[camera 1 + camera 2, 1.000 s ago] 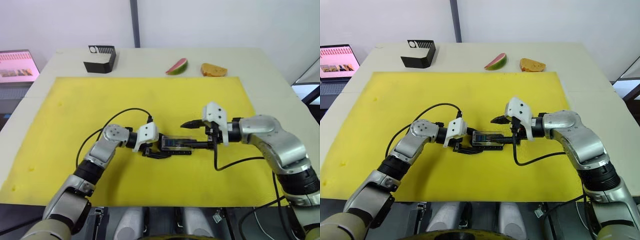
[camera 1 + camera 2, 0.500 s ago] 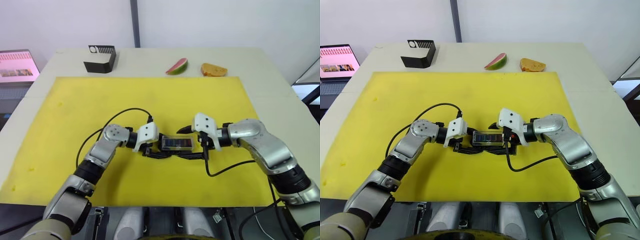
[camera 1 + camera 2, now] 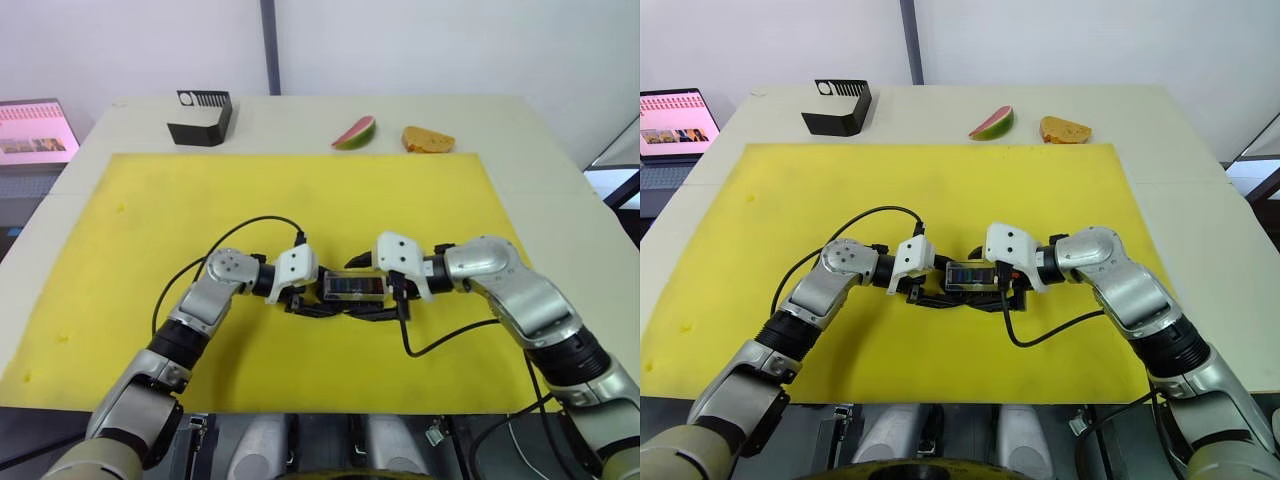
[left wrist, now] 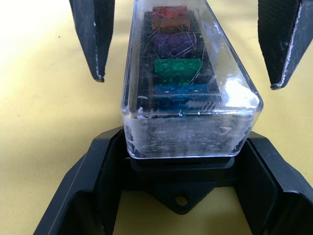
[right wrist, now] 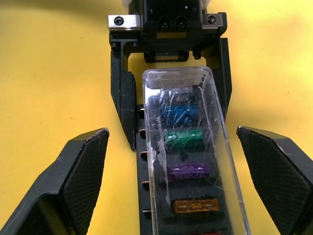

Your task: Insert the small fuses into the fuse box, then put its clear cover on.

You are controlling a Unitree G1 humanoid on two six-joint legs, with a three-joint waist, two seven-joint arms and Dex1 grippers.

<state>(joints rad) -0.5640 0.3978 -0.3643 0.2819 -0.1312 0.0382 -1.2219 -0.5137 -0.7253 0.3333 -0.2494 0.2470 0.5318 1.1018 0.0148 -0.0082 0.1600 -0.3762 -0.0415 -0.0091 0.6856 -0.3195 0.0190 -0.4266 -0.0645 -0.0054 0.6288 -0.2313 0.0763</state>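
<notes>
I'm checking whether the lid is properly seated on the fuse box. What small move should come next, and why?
Probably close the right gripper gently on the clear cover and press it down. The cover already sits over the fuse box with the coloured fuses under it, and the right gripper stands open, while the left gripper is closed on the fuse box, holding it. Whether it has clicked home can't be told.

The fuse box (image 3: 352,287) lies mid-mat (image 3: 150,230) on the table (image 3: 540,170), the clear cover (image 4: 190,73) on it, the small fuses (image 5: 183,137) inside. The left gripper (image 3: 300,297) flanks its left end, the right gripper (image 3: 378,290) its right. A holder (image 3: 200,118), melon slice (image 3: 354,133) and bread (image 3: 427,140) lie behind.
</notes>
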